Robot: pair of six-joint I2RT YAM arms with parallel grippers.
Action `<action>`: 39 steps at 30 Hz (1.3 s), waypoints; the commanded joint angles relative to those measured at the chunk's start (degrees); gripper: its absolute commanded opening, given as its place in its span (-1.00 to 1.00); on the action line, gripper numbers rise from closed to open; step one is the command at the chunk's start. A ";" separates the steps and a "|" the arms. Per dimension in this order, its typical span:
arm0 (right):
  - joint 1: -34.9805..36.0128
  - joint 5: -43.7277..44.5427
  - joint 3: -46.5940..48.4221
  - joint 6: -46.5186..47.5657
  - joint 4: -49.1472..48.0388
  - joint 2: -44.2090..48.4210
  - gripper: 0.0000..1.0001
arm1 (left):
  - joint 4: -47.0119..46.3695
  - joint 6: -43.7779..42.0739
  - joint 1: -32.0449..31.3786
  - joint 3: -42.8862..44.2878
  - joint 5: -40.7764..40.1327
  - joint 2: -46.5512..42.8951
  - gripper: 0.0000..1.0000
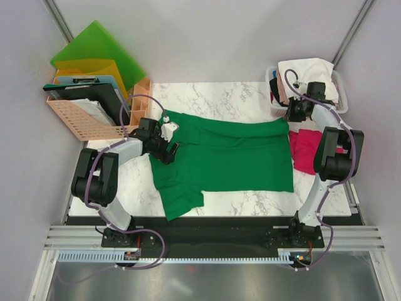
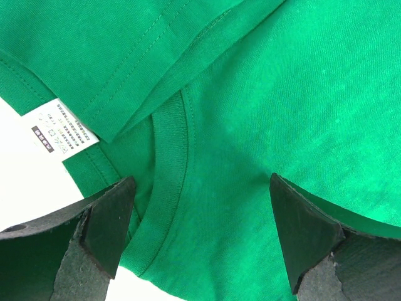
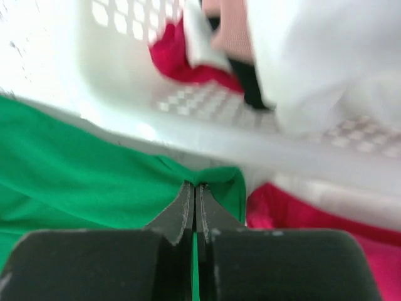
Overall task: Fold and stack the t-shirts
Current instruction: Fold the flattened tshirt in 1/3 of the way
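Ideally the right end effector [image 3: 194,188], shut on a hem corner of the deep green cloth t-shirt [image 1: 232,157] spread on the marble counter [image 1: 238,94], drags low and evenly. The left end effector [image 2: 201,179] hovers wide open, empty, over the collar [image 2: 169,182]. One green shirt, with one magenta-red cloth tee [image 1: 304,150] beside it.

A white marble-patterned bench [image 1: 213,94] carries a white perforated basket [image 1: 343,88] at its far right corner. At the far left stands a peach file rack [image 1: 75,119] holding a green folder [image 1: 100,47], a yellow folder [image 1: 94,68] and a dark clipboard [image 1: 81,91]. The rack has small compartments at its side.
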State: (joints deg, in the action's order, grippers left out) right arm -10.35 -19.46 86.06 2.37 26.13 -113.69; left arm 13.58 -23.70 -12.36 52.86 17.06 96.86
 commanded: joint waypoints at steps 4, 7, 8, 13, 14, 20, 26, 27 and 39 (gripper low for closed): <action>-0.20 0.04 9.47 2.37 3.57 -5.13 -0.50 | 3.82 -0.99 -0.38 -0.48 0.61 1.14 0.89; -0.11 -0.05 9.48 3.78 5.07 -6.28 0.37 | 3.90 -1.08 -0.38 -0.92 0.61 0.70 0.89; -0.20 0.30 8.78 4.39 4.98 -6.11 0.44 | 3.91 -1.08 -0.38 -1.00 0.78 0.61 0.89; -0.11 2.41 2.11 6.06 1.74 -0.94 0.54 | 3.99 -0.99 -0.38 -1.09 0.61 0.61 0.89; -0.20 3.37 0.87 6.33 0.86 0.47 0.54 | 3.99 -0.99 -0.38 -0.92 0.52 0.61 0.89; -0.20 6.81 -15.55 9.67 -6.34 17.95 0.55 | 1.72 -1.34 -0.38 -3.19 -1.76 -2.98 0.89; -0.20 7.77 -26.38 11.16 -5.22 33.17 0.67 | -6.19 -0.73 -0.38 -6.80 -8.17 -12.98 0.92; -0.28 8.12 -28.04 11.08 -5.04 36.05 0.71 | -7.16 -0.90 -0.30 -7.24 -9.31 -14.40 0.94; -0.90 6.57 -29.45 8.71 0.33 42.41 0.94 | -5.00 1.80 -0.30 -3.56 -21.90 -22.86 1.00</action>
State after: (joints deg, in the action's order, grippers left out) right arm -10.85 -10.70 56.77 12.62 25.91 -72.05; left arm 6.50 -23.88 -12.62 46.33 -2.13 73.34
